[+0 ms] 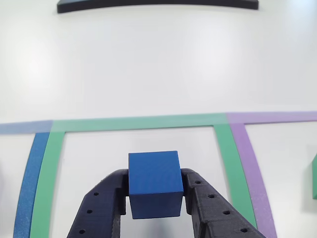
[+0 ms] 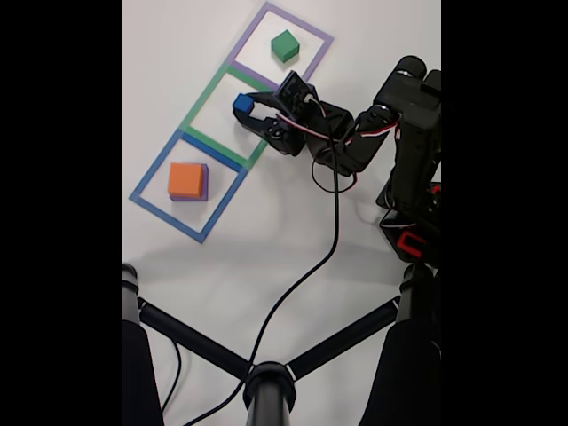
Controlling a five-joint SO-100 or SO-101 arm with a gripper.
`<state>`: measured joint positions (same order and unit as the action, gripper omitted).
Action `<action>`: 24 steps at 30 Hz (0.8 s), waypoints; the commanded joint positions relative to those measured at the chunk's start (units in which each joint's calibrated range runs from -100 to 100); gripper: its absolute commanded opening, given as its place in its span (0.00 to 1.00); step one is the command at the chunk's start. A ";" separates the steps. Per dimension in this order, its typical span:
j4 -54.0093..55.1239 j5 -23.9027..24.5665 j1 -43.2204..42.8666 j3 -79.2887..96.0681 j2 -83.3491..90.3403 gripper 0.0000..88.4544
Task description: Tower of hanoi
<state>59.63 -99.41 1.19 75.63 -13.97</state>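
Observation:
My gripper is shut on a small blue cube, one black finger pressed to each side. In the fixed view the blue cube and the gripper are over the green tape square, the middle of three squares. A green cube sits in the purple tape square. An orange cube lies on top of a purple cube in the blue tape square. Whether the blue cube touches the table I cannot tell.
The green tape frames the cube in the other view, with purple tape to the right and blue tape to the left. A black bar lies at the far table edge. A black stand and cable cross the near table.

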 commanded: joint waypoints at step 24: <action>7.91 -0.59 0.76 -3.80 -7.66 0.28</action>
<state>65.89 -99.41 1.19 72.50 -22.16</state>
